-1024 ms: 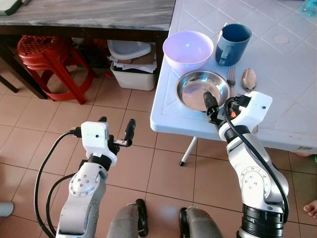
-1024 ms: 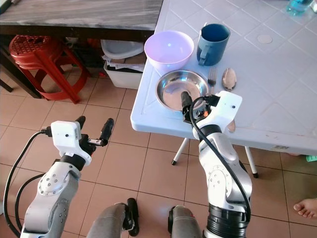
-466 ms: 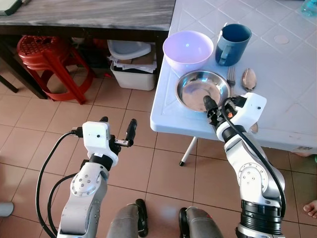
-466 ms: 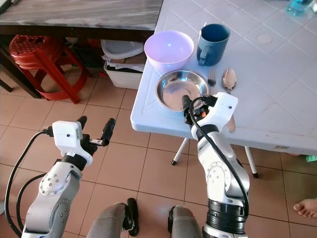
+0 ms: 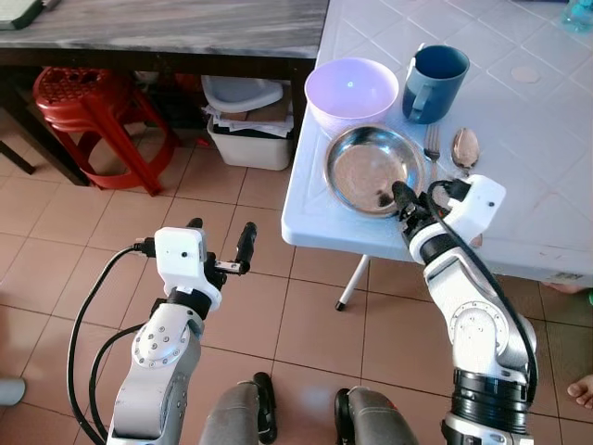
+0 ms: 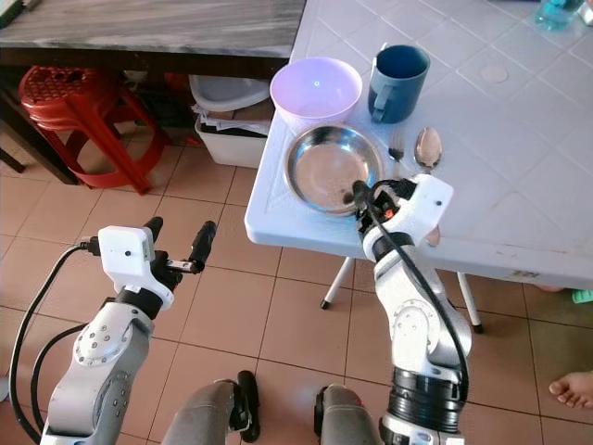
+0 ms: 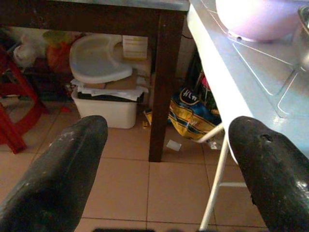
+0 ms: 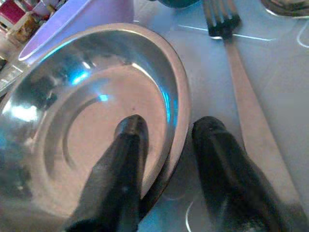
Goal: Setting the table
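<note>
Steel plate (image 5: 372,168): 1, round, shallow, polished, with a stepped inner ring and blue-white glare; its rim looks tilted up on the far side. It sits near the left edge of the white counter (image 5: 547,185), at 6 o'clock from the lilac bowl (image 5: 352,90).

Right tool (image 8: 166,145) grips the plate rim at about 5 o'clock: 1 black finger lies inside the dish, the other outside against the counter, rim pinched between them.

Count on counter: 1 plate, 1 lilac bowl, 1 blue mug (image 5: 435,82) at 3 o'clock of the bowl, 1 fork (image 5: 432,146) just beside the plate at 3 o'clock, 1 spoon (image 5: 464,148) beyond the fork.

Left tool (image 5: 219,238) hangs over the tiled floor (image 5: 102,222), fingers spread apart, holding nothing. 1 red stool (image 5: 93,111) stands under the wooden table.
</note>
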Controlling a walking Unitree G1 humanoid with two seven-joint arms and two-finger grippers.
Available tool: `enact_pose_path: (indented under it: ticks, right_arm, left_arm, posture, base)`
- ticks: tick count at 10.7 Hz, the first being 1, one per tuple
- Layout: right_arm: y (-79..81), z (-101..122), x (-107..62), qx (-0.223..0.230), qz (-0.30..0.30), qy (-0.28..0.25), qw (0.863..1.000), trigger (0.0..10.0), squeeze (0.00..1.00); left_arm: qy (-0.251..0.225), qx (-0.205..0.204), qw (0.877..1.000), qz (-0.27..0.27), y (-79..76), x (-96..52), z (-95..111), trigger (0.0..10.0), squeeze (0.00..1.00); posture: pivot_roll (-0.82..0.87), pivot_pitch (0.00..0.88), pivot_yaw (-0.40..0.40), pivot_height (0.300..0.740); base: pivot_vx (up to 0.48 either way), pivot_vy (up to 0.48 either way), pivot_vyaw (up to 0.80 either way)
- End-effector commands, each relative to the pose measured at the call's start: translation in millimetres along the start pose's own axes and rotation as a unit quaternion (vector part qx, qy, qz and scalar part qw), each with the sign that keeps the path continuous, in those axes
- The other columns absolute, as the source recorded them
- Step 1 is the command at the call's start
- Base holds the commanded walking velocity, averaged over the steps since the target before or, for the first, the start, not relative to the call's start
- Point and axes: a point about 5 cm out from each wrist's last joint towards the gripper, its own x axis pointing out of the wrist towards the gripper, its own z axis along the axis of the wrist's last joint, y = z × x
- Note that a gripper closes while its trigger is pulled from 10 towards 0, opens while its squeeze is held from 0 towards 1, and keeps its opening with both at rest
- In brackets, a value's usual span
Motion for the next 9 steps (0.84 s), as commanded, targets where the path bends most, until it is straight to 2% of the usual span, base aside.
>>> enact_pose_path:
  ticks: [1,9]
  right_arm:
    - [-10.8,-15,-1.1,0.015,-0.028,0.038,0.999,0.0,0.0]
    - [-27.6,-24,-0.5,0.085,-0.09,0.064,0.99,0.0,0.0]
  left_arm:
    - [0.003,0.006,1.0,-0.001,0.7,-1.4,-1,10.0,0.0]
    - [0.0,0.003,1.0,-0.018,-0.7,0.7,0,10.0,0.0]
  posture:
    - [-0.02,0.214,0.081,0.74]
    - [-0.02,0.207,0.083,0.74]
  base:
    - [0.0,0.0,0.0]
    - [0.0,0.0,0.0]
